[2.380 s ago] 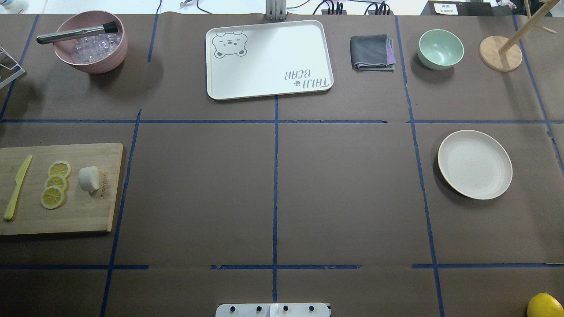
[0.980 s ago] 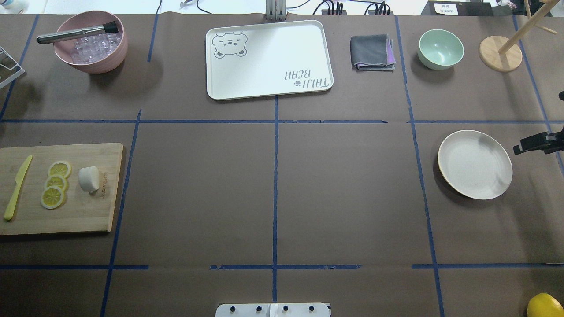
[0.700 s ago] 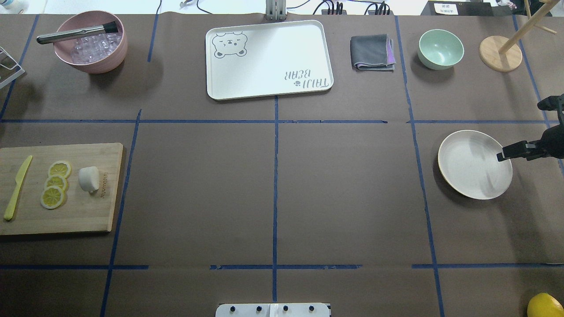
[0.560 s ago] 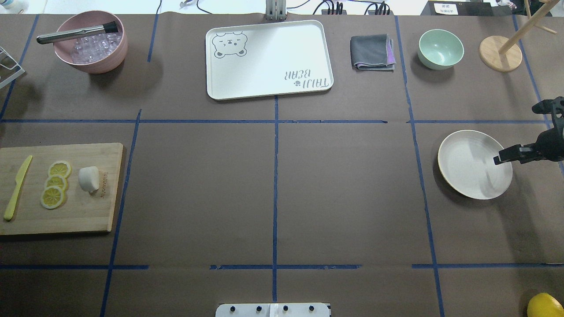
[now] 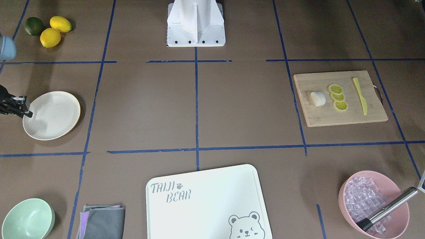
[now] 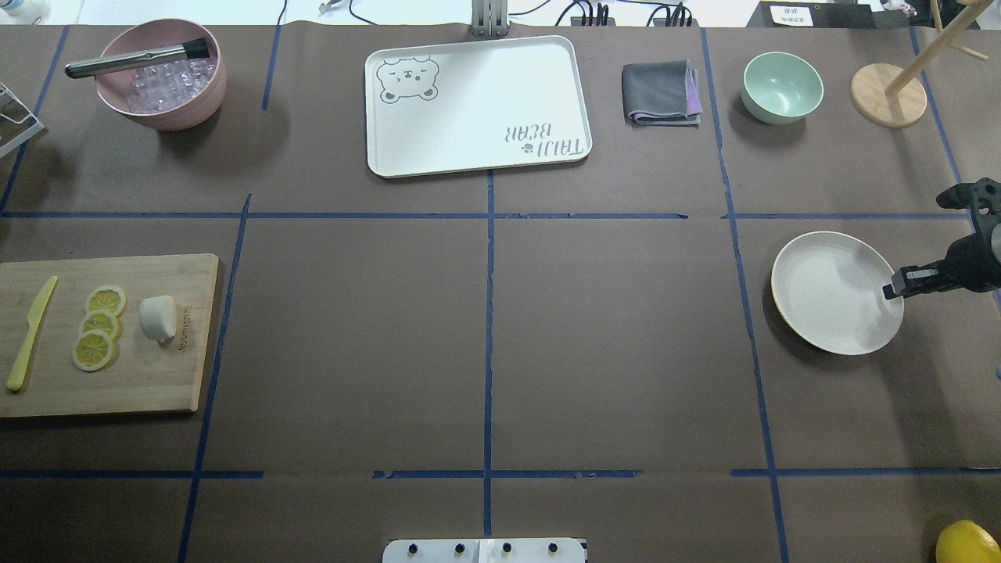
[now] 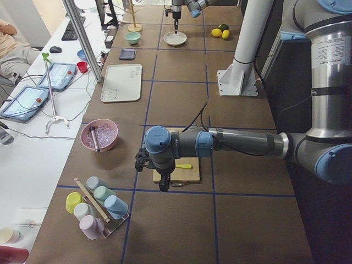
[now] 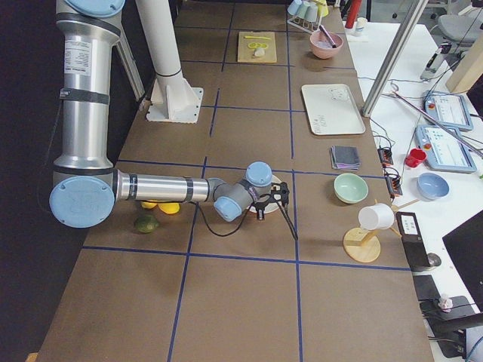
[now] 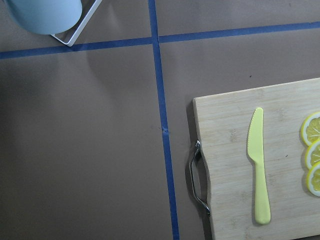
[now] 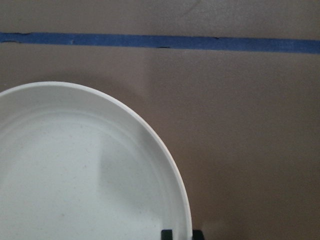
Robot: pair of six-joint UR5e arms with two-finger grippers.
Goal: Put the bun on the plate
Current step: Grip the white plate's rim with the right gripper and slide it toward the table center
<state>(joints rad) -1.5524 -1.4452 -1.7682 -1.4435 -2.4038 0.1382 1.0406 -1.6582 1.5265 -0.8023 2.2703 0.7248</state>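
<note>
The bun is a small white lump lying on the wooden cutting board at the table's left, beside three lemon slices and a yellow knife. The cream plate sits far off at the right. My right gripper is at the plate's right rim; in the right wrist view its fingertips stand close together on either side of the rim, closing on it. My left gripper hangs by the board's outer end, and I cannot tell whether it is open or shut.
At the back stand a pink bowl of ice with a metal tool, a bear-printed tray, a grey cloth, a green bowl and a wooden stand. A lemon lies at the near right corner.
My right gripper came in from the right edge and reached the plate's right rim. The plate has shifted slightly left. The bun has not moved.
</note>
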